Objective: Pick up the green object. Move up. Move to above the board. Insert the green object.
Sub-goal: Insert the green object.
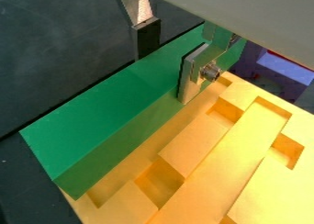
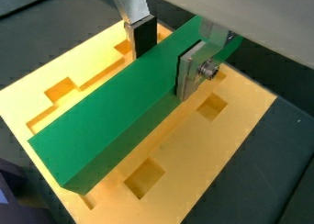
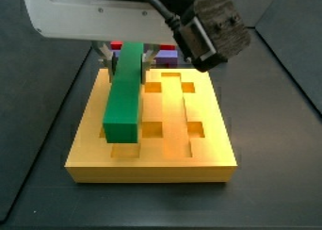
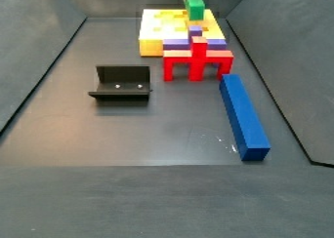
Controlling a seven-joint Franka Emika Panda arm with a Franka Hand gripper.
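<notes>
Gripper (image 2: pixel 166 55) clamped the green bar (image 2: pixel 117 117) near its middle, holding it over the board (image 3: pixel 201 154) at the counter's far edge. The bar lay along a groove; lowering it level and square looked wisest, easing off if it bound.

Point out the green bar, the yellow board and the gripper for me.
green bar (image 2: pixel 105 127): wrist view, middle of its broad side face.
board (image 3: pixel 208 144): side view, bare top surface near its corner.
gripper (image 2: pixel 170 46): wrist view, midway between the fingertips clamping the bar.
</notes>
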